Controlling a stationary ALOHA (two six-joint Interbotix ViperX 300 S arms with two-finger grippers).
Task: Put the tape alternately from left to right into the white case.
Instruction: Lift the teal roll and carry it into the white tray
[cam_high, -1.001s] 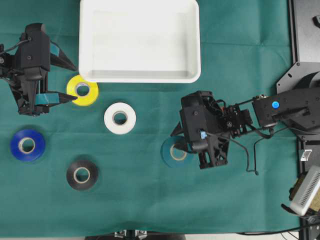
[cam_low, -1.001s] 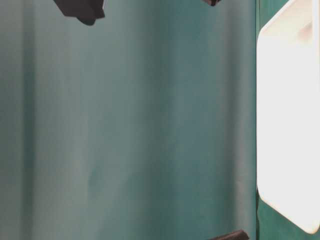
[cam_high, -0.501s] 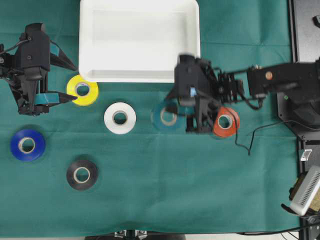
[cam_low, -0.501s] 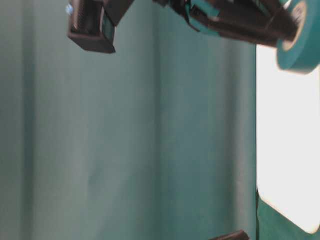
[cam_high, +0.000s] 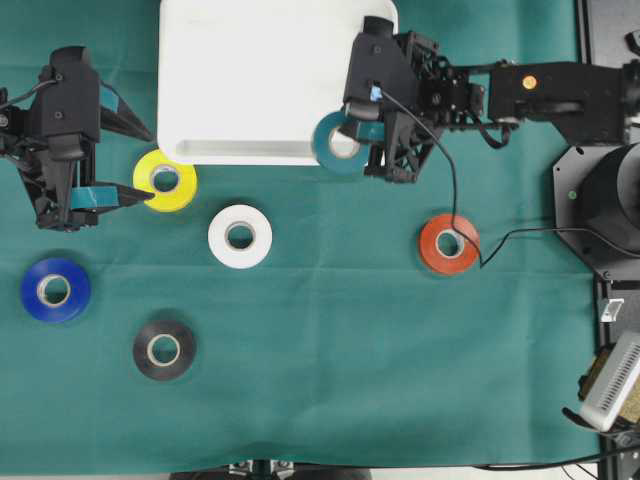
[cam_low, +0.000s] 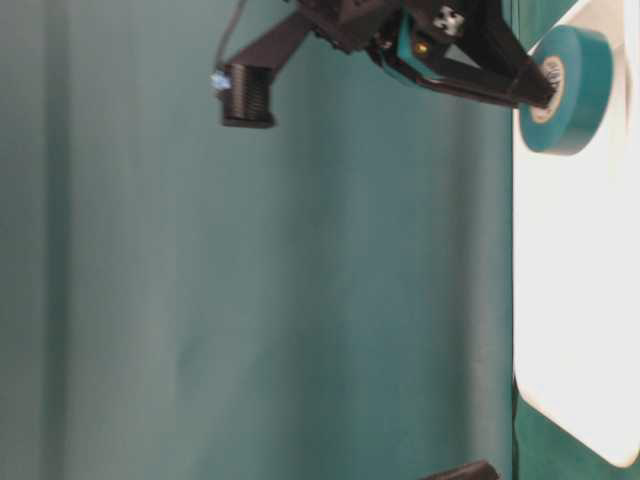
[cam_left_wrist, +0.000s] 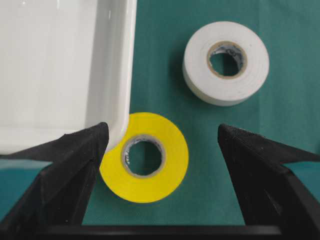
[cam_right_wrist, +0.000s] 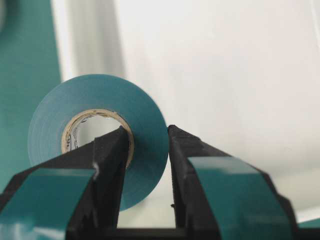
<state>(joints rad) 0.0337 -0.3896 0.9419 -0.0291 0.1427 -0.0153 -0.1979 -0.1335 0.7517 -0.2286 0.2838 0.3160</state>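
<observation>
Pinching the wall of the teal tape roll (cam_right_wrist: 100, 137) between closed jaws (one finger through the core, one outside), the right gripper (cam_high: 358, 133) carries it over the near rim of the white case (cam_high: 190, 100), whose open floor lies just beyond. Farther left, the left gripper (cam_left_wrist: 160, 150) hangs spread wide well above and beside the yellow tape roll (cam_left_wrist: 145, 156), which lies on the cloth touching the case's corner.
</observation>
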